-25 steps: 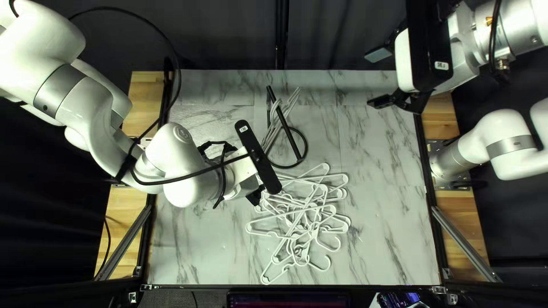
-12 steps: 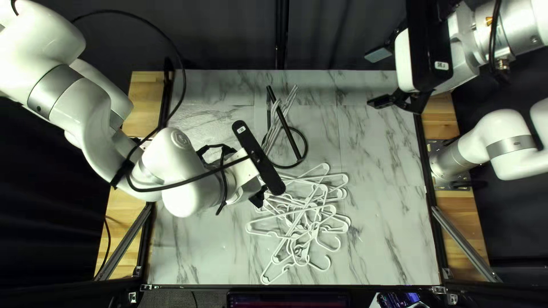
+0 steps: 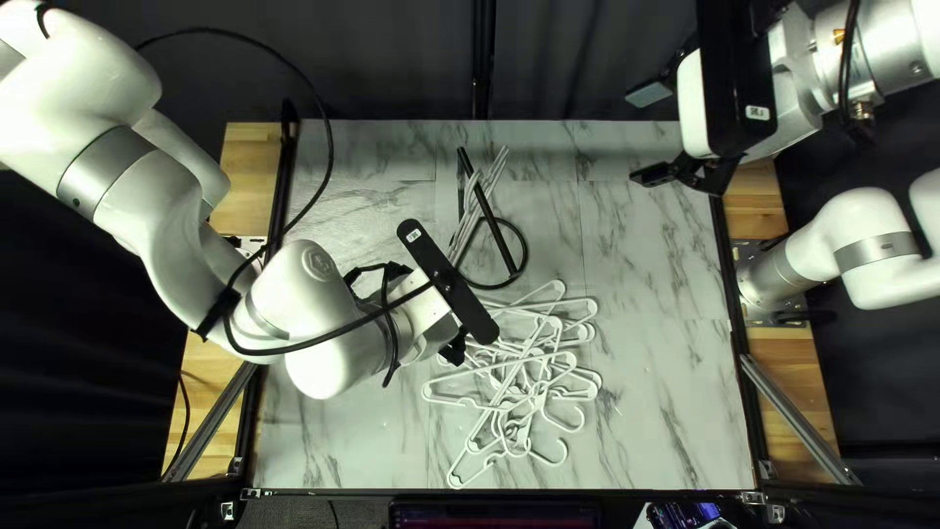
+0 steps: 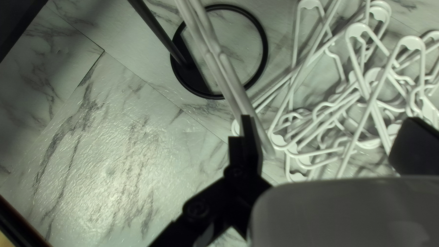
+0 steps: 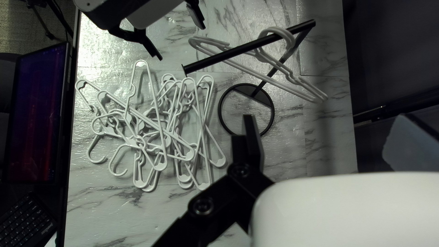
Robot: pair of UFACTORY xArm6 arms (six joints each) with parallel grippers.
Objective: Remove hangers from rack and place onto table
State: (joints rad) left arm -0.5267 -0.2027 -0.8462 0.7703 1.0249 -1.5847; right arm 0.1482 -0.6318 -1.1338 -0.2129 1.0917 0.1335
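Hangers lie heaped toward the near edge of the counter, a few hang on the rack, and with left claw and right claw both gaping, unloading, seemingly well along, next needs the left to grasp and unhook one.

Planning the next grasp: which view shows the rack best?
The right wrist view: the rack's bar, post and base all show, with hangers hooked on. The top left view shows it smaller; the left wrist view, only base and part of the post.
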